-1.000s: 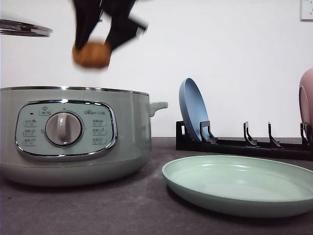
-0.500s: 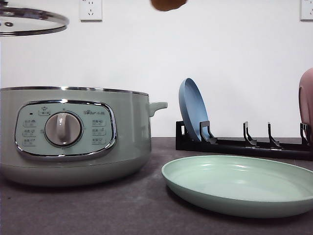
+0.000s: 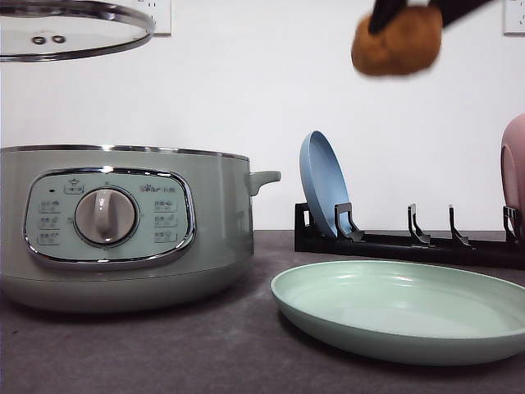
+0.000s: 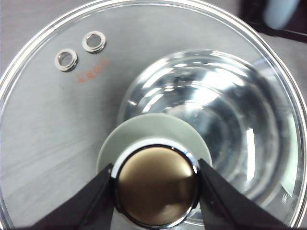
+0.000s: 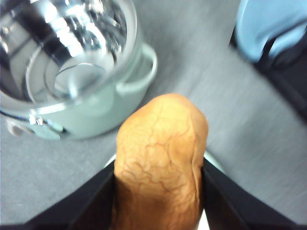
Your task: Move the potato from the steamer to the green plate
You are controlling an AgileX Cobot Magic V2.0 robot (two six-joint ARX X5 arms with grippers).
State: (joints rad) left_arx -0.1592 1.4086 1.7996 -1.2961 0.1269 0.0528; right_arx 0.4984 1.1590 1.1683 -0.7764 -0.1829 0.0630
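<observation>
The orange-brown potato (image 3: pixel 397 43) hangs high in the front view, above the green plate (image 3: pixel 394 305), with my right gripper (image 3: pixel 414 8) shut on it. In the right wrist view the potato (image 5: pixel 160 163) sits between the black fingers (image 5: pixel 84 203), with the steamer (image 5: pixel 72 67) open below and behind. The sage-green steamer (image 3: pixel 115 226) stands at the left of the table. My left gripper (image 4: pixel 156 184) is shut on the knob (image 4: pixel 156 184) of the glass lid (image 3: pixel 70 29), held up at top left above the steamer.
A black dish rack (image 3: pixel 410 242) stands behind the green plate, holding an upright blue plate (image 3: pixel 324 185) and a pink plate (image 3: pixel 515 168) at the right edge. A wall with sockets lies behind.
The right gripper has carried the potato from above the steamer up and rightward, now over the green plate. The lid has shifted slightly right.
</observation>
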